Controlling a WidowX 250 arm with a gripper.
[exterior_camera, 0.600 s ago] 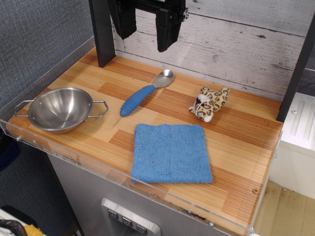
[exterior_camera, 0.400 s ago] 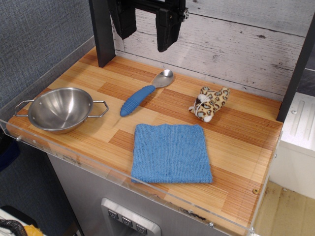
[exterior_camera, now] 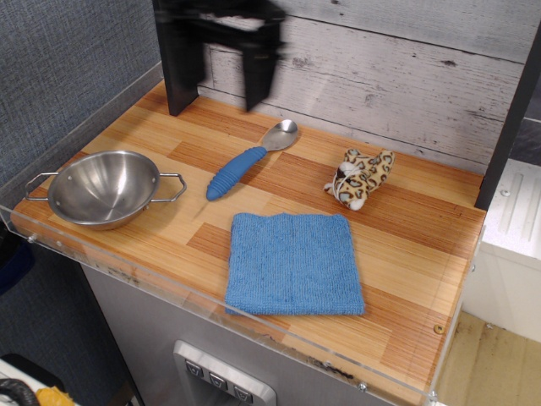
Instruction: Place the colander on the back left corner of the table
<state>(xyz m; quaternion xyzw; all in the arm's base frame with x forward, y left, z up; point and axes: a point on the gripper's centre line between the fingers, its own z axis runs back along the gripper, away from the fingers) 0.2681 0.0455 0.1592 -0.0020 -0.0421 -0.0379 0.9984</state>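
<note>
My fingers (exterior_camera: 258, 80) hang blurred above the bench's (exterior_camera: 406, 254) back left; can't tell if they're apart. Colander (exterior_camera: 104, 188) sits front left, near the rim, untouched.

Gripper (exterior_camera: 221, 85): matte black throughout, blurred in this frame so fine detail is lost. Two long, flat, blocky fingers (exterior_camera: 259, 78) hang from a wider black body at the top edge. A pale streak smears across the body near the top. Edges look squared, plastic-like. No cables, screws or markings can be made out through the blur.
</note>
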